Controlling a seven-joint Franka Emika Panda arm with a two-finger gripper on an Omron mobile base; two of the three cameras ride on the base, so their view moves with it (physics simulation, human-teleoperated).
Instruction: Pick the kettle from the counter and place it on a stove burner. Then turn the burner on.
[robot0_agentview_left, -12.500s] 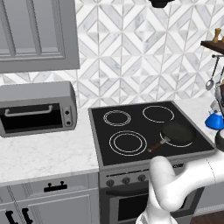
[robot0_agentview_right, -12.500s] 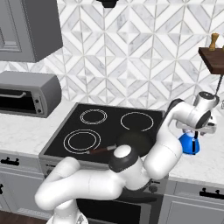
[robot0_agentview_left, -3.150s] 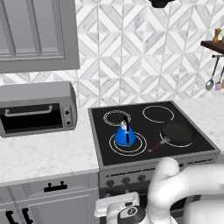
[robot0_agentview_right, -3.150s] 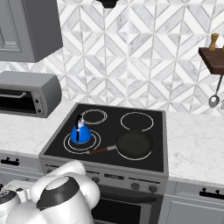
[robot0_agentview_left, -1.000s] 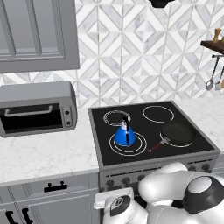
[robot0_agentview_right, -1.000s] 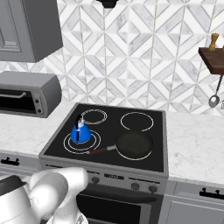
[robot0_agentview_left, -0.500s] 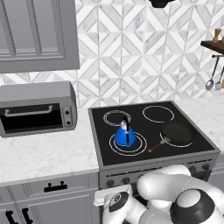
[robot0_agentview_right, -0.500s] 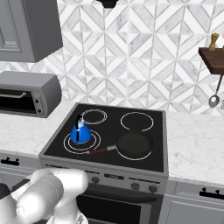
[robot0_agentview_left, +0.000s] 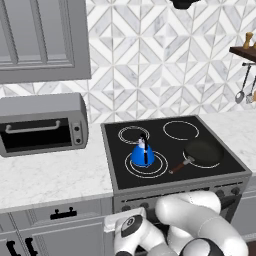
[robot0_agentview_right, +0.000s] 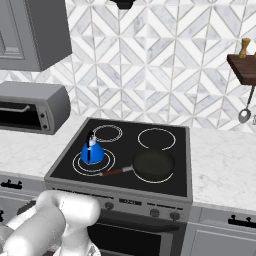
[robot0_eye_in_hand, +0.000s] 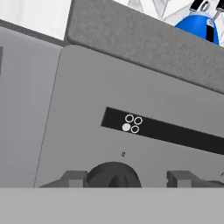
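Your arm folded low before the stove front, gripper (robot0_eye_in_hand: 127, 178) fingers spread around a dark knob (robot0_eye_in_hand: 113, 174), kettle (robot0_agentview_left: 142, 154) on the stove burner (robot0_agentview_left: 145, 164).

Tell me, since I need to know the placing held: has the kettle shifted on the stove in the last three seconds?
No. The kettle sits on the same front-left stove burner, left of the frying pan, as before.

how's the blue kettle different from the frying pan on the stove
The kettle is bright blue, rounded and upright with an arched dark handle; the frying pan is black, flat and low, with a brown handle sticking out sideways. The kettle looks much smaller across than the frying pan. The kettle sits on the front left double-ring stove burner, the frying pan on the front right. Both rest on the black glass cooktop, apart from each other.
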